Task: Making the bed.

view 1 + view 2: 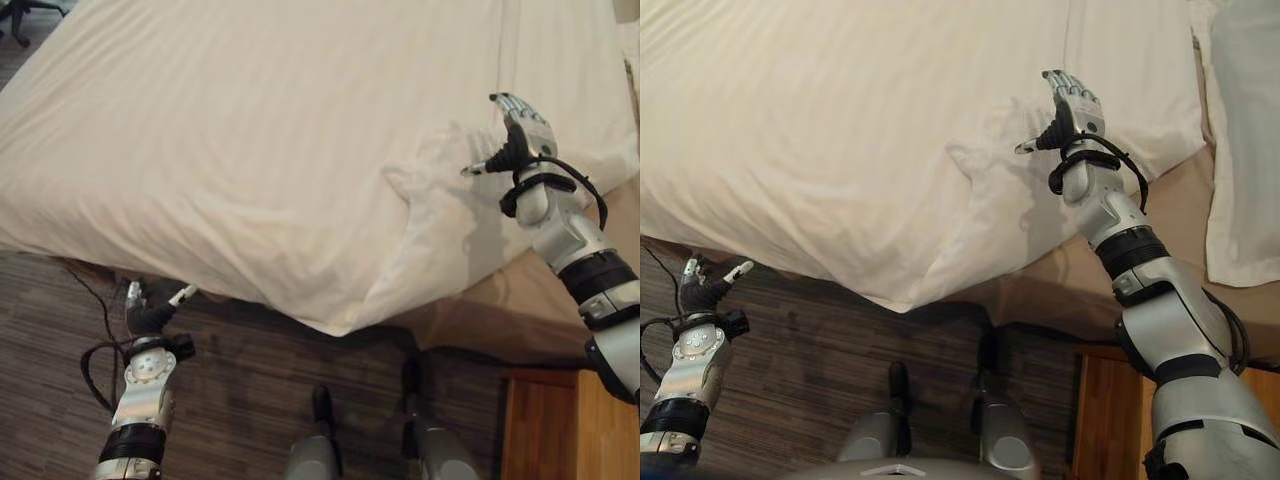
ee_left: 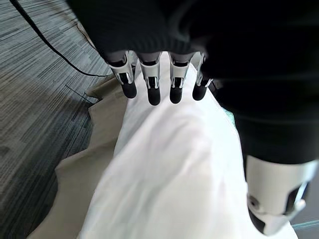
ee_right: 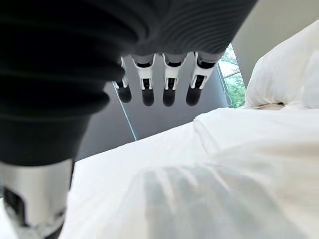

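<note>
While over the duvet (image 1: pixel 280 150) | right robot hand (image 1: pixel 525 130) spread | left robot hand (image 1: pixel 150 312) spread, low

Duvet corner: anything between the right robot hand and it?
Nothing visible. The right robot hand hovers open just above the duvet, beside its rumpled corner; bare cloth lies between them.

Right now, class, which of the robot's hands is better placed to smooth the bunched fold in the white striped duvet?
The right hand: open, it hovers over the white striped duvet beside the bunched fold. The open left hand hangs low by the bed's edge, over the grey carpet.
</note>
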You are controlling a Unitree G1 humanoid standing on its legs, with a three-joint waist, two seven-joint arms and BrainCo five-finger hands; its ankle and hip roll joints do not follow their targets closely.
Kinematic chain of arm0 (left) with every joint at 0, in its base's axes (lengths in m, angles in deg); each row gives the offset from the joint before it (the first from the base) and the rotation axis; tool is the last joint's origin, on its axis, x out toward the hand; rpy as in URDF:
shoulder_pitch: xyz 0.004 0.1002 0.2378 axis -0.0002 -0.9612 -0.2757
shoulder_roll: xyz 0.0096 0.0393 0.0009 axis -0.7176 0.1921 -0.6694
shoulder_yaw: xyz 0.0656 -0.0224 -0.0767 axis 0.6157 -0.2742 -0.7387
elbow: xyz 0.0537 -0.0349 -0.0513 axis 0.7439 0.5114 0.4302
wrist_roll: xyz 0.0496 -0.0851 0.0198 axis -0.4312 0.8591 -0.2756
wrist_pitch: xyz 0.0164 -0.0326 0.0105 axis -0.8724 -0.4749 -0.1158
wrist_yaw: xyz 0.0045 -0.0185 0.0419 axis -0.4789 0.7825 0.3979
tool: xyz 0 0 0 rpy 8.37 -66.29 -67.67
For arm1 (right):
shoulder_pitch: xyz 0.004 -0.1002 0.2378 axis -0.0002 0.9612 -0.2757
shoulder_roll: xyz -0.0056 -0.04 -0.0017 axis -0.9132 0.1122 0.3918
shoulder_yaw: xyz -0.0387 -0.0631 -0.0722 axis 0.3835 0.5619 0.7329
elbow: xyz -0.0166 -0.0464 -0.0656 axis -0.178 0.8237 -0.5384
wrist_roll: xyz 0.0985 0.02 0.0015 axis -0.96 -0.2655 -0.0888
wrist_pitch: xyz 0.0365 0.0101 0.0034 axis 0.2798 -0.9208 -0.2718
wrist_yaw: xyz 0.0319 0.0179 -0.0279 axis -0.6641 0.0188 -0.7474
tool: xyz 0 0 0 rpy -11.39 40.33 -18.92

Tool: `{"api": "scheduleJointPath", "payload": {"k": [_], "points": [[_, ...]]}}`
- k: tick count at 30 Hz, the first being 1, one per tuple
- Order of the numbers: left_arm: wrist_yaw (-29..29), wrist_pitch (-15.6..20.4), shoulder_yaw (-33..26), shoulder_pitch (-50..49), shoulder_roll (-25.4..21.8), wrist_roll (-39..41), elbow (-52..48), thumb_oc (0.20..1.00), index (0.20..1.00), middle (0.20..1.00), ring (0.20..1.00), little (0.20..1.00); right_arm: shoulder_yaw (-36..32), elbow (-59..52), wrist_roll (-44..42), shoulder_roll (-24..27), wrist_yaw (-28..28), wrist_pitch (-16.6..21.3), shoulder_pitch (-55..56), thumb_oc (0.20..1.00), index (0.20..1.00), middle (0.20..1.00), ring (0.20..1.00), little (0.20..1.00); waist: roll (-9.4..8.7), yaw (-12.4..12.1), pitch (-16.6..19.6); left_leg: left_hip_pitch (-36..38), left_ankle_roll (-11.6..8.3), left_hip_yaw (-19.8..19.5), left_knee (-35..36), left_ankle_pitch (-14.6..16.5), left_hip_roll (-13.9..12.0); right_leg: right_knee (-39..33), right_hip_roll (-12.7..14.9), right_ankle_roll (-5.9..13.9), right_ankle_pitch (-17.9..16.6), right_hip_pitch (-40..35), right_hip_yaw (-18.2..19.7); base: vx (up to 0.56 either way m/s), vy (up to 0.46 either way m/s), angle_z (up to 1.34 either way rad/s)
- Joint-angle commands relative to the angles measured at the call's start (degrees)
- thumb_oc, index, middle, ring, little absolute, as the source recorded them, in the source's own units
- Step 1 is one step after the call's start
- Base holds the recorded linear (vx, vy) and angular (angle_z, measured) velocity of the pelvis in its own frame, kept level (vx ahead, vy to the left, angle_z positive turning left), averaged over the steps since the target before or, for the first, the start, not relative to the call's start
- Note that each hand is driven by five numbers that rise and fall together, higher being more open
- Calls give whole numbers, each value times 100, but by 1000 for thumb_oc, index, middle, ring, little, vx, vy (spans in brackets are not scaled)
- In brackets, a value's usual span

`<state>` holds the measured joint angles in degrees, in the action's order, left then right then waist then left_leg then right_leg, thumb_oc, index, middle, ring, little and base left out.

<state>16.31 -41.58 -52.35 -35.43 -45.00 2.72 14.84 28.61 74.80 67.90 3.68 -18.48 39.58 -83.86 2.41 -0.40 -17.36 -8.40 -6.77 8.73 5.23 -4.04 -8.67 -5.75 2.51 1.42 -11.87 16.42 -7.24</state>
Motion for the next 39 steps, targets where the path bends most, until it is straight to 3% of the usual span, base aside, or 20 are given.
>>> {"api": "scheduleJointPath", "payload": {"k": [1, 5, 7, 8, 13, 14, 19, 26, 27, 28, 35, 39], "points": [[69, 421, 110, 406, -618, 354, -30, 1000, 1000, 1000, 1000, 1000, 440, 385, -268, 46, 367, 92, -801, 1000, 1000, 1000, 1000, 1000, -279, -8, -98, -392, -95, 50, -23, 47, -40, 75, 501, 548, 872, 5, 264, -137, -91, 3], [19, 475, 242, 716, -646, 513, 127, 1000, 1000, 1000, 1000, 1000, 752, 961, -335, 138, 436, 73, -1270, 1000, 1000, 1000, 1000, 1000, -53, -46, -250, -938, -211, 84, -23, -149, -97, 75, 495, 562, 836, 445, 206, -110, -69, 4], [6, 469, 246, 787, -646, 534, 99, 1000, 1000, 1000, 1000, 1000, 818, 1042, -393, 96, 444, 45, -1274, 244, 244, 244, 244, 244, 21, -51, -278, -1063, -244, 98, -23, -205, -116, 75, 473, 555, 849, 540, 207, -120, -77, 3], [2, 484, 247, 785, -640, 530, 143, 1000, 1000, 1000, 1000, 1000, 819, 1053, -422, 88, 447, 33, -1249, 200, 200, 200, 200, 200, 52, -37, -264, -1106, -255, 117, -23, -221, -129, 75, 473, 561, 856, 586, 212, -73, -43, 0], [26, 425, 89, 419, -422, 510, -44, 1000, 1000, 1000, 1000, 1000, 560, 799, -516, 90, 432, -108, -803, 200, 200, 200, 200, 200, 60, 59, -191, -891, -218, 185, -23, -156, -117, 75, 401, 548, 895, 485, 352, -20, 26, -3], [66, 312, 244, 498, -257, 343, 75, 1000, 1000, 1000, 1000, 1000, -44, 461, -870, -206, 540, -137, -20, 200, 200, 200, 200, 200, 2, 221, -148, -638, -167, 297, -23, -48, -99, 75, 385, 554, 897, 330, 439, 63, 121, -4], [133, 54, 575, 1067, 218, 131, 448, 1000, 1000, 1000, 1000, 1000, -863, -68, -835, -829, 570, -200, 1754, 200, 200, 200, 200, 200, -72, 578, 178, 79, -3, 453, -23, 247, 3, 75, 449, 576, 927, -170, 581, 76, 125, -25], [-81, -320, 515, 100, 888, -309, 119, 1000, 1000, 1000, 1000, 1000, -1935, -537, -375, -936, 193, -198, 4440, 200, 200, 200, 200, 200, -197, 1034, 582, 839, 142, 692, -23, 525, 96, 75, 501, 622, 969, -717, 839, 38, 75, -31], [-102, -347, 536, -50, 1000, -337, 138, 1000, 1000, 1000, 1000, 1000, -2035, -439, -365, -1029, 187, -212, 4708, 931, 931, 931, 931, 931, -182, 1099, 607, 956, 160, 753, -23, 591, 110, 75, 507, 635, 989, -798, 893, 27, 65, -15], [-101, -358, 524, -132, 1080, -324, 168, 1000, 1000, 1000, 1000, 1000, -2086, -372, -323, -1085, 182, -227, 4846, 1000, 1000, 1000, 1000, 1000, -170, 1148, 647, 998, 171, 815, -23, 601, 121, 75, 508, 635, 974, -793, 944, 14, 53, -8], [-174, -239, 611, -444, 1641, -107, 284, 1000, 1000, 1000, 1000, 1000, -2361, 894, -301, -1392, 293, -281, 5527, 1000, 1000, 1000, 1000, 1000, 84, 1616, 642, 1362, 249, 1281, -23, 785, 241, 75, 526, 700, 962, -797, 1383, -11, 39, -22], [-157, -184, 673, -412, 1755, 56, 410, 1000, 1000, 1000, 1000, 1000, -2176, 1816, 31, -1431, 303, -393, 5605, 1000, 1000, 1000, 1000, 1000, 159, 1715, 637, 1388, 259, 1385, -23, 783, 258, 75, 517, 688, 948, -742, 1478, -22, -4, -29]]}}
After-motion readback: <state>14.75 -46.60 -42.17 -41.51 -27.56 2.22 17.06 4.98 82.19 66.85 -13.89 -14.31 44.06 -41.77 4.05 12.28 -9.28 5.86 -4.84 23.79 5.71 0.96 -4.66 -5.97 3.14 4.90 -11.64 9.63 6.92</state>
